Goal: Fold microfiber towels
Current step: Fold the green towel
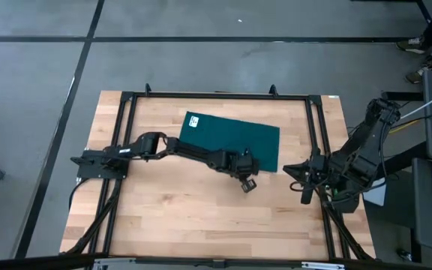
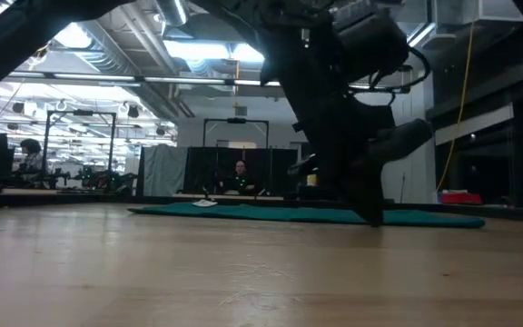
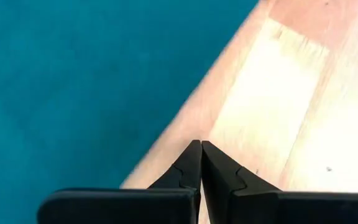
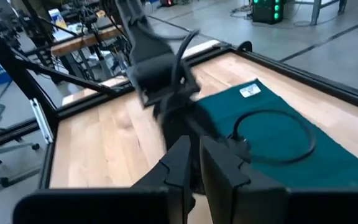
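Note:
The dark teal towel (image 1: 231, 140) lies flat on the wooden table, toward its far side, with a small white label (image 1: 194, 121) near its far left corner. It also shows in the low view (image 2: 307, 214) and the right wrist view (image 4: 278, 134). My left gripper (image 3: 201, 146) is shut and empty, just off the towel's near edge (image 3: 166, 112) over bare wood; in the high view it is at the table's middle (image 1: 247, 182). My right gripper (image 4: 194, 146) is shut and empty, at the table's right edge (image 1: 306, 196).
A black metal frame (image 1: 216, 96) runs around the tabletop. Bare wood (image 1: 201, 214) lies between the towel and the near edge. A person (image 2: 240, 174) sits in the room beyond the table.

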`<act>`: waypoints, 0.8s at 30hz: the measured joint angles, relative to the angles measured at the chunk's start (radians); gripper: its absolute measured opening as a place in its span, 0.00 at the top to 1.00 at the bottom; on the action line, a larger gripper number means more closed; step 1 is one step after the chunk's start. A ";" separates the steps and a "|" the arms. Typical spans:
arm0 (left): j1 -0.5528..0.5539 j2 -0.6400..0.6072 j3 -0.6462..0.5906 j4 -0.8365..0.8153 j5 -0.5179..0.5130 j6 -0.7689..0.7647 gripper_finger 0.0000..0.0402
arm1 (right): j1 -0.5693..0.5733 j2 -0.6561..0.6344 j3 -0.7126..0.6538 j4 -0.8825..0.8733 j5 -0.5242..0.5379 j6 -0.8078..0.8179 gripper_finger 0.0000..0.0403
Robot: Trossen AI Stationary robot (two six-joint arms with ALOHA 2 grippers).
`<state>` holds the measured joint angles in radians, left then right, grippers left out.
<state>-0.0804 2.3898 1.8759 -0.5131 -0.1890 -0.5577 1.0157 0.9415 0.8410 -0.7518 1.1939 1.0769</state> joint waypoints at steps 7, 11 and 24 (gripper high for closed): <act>0.002 -0.007 -0.001 0.152 -0.053 -0.003 1.00 | 0.000 0.026 0.001 0.079 0.048 -0.082 0.90; 0.082 -0.006 -0.001 0.187 -0.061 0.017 1.00 | 0.000 0.046 0.001 0.083 0.055 -0.059 0.90; 0.175 -0.001 -0.001 0.149 0.060 0.056 1.00 | 0.000 0.059 0.001 0.117 0.112 -0.072 0.90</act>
<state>0.0951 2.3890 1.8751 -0.3644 -0.1287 -0.5018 1.0157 1.0004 0.8417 -0.6344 1.3056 1.0050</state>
